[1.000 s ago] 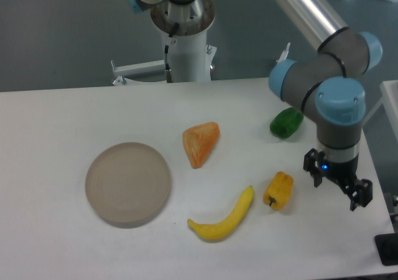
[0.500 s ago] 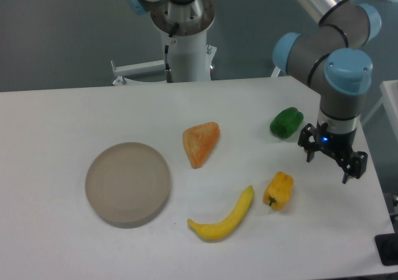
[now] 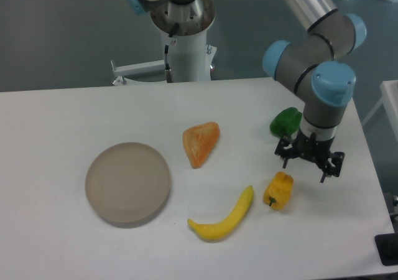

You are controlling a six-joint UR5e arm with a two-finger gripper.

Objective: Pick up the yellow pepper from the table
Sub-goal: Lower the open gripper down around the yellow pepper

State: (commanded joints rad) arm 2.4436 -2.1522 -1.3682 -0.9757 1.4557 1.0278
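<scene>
We see gripper (image 3: 309, 163) shifted left since earlier frame, now above-right of yellow pepper (image 3: 278, 190), fingers spread, holding nothing; pepper lies on table (image 3: 62, 118). We count one banana (image 3: 225, 217), green pepper (image 3: 285, 121), orange wedge (image 3: 200, 143), plate (image 3: 128, 182)

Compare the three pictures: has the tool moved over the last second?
Yes. The tool has swung leftward in the picture, from beside the yellow pepper to above it, nearer the green pepper, which stayed put.
</scene>
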